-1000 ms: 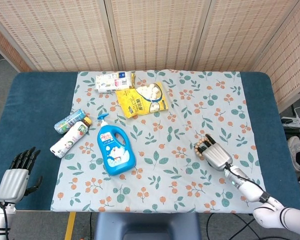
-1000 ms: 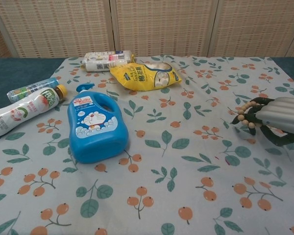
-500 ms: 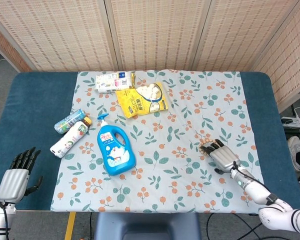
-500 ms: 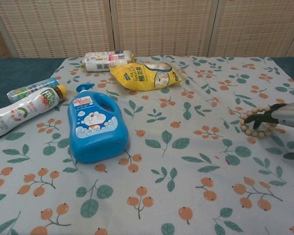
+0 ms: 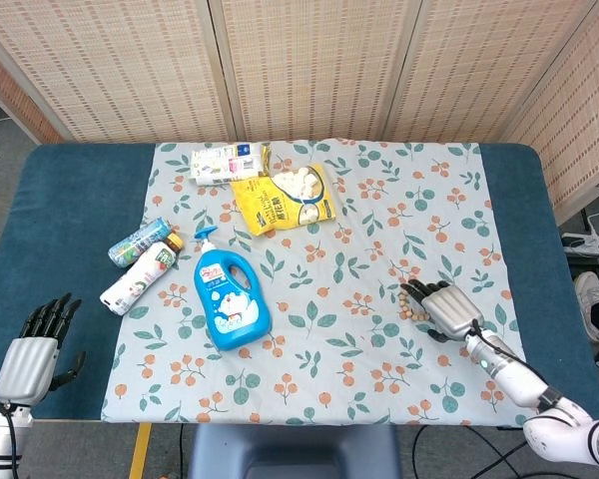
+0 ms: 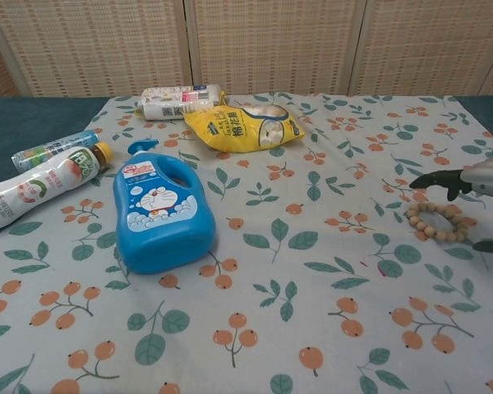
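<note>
No legible text on any label.

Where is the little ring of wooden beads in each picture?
Head view: the bead bracelet lies low and right on the flowery cloth, by the right hand's fingertips.
Chest view: the bracelet lies at the right edge, just under that hand.
Shared landmark: the blue detergent bottle, far to its left.

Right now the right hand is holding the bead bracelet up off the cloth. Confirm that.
Not quite: the bead bracelet lies flat on the cloth, let go. The right hand hangs open just above it, as the chest view shows.
</note>
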### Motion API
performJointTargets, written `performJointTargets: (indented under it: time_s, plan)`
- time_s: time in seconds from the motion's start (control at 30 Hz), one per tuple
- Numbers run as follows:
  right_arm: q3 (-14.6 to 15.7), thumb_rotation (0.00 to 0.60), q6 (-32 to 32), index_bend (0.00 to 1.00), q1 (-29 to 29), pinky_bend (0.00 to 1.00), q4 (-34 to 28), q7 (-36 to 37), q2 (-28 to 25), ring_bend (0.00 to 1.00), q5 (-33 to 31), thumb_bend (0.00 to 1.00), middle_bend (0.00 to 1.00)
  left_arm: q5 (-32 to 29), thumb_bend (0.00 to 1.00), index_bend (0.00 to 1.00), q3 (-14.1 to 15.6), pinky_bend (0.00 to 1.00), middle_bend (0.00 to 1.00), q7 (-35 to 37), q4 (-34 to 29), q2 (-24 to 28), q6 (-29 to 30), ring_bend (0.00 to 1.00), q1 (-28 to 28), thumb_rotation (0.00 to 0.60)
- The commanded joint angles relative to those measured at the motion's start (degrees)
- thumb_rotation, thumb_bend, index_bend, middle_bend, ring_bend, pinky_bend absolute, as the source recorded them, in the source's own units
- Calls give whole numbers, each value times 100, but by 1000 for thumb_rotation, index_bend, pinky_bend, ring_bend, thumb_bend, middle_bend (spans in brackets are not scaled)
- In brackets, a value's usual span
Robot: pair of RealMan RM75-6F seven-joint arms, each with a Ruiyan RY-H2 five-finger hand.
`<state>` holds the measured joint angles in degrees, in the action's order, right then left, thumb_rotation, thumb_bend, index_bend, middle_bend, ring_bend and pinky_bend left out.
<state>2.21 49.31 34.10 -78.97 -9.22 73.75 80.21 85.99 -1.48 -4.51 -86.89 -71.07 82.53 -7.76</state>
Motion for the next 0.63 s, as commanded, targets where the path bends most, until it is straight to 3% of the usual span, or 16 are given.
performJointTargets:
  time_s: [0.03, 0.1, 0.2, 0.37, 0.47, 0.63]
  plan:
    - [-39, 600, 219, 0, -111, 44, -221, 39, -126, 131, 10, 182, 60, 6, 440, 0, -1, 111, 0, 0, -5, 4, 11, 0, 3, 600]
    - [-59, 600, 643, 0, -299, 5, -482, -53, -245, 58, 76, 182, 58, 20, 441, 0, -2, 111, 0, -2, -12, 8, 39, 0, 11, 600]
    - [3, 600, 1774, 0, -874, 0, -955, -518, -387, 2, 285, 182, 55, 63, 441, 0, -1, 111, 0, -10, -21, 12, 96, 0, 24, 600]
    - [349, 600, 3457, 0, -1980, 0, -1266, -1205, -269, 0, 713, 182, 29, 144, 441, 0, 17, 112, 0, -47, 6, -13, 152, 0, 30, 600]
    - [472, 600, 3849, 0, -2337, 0, -1169, -1328, -183, 0, 848, 182, 8, 205, 440, 0, 17, 113, 0, -63, 52, -52, 229, 0, 44, 600]
    - [422, 600, 3812, 0, -2406, 0, -1196, -1230, -255, 0, 903, 182, 0, 232, 441, 0, 9, 114, 0, -80, 108, -90, 260, 0, 42, 600]
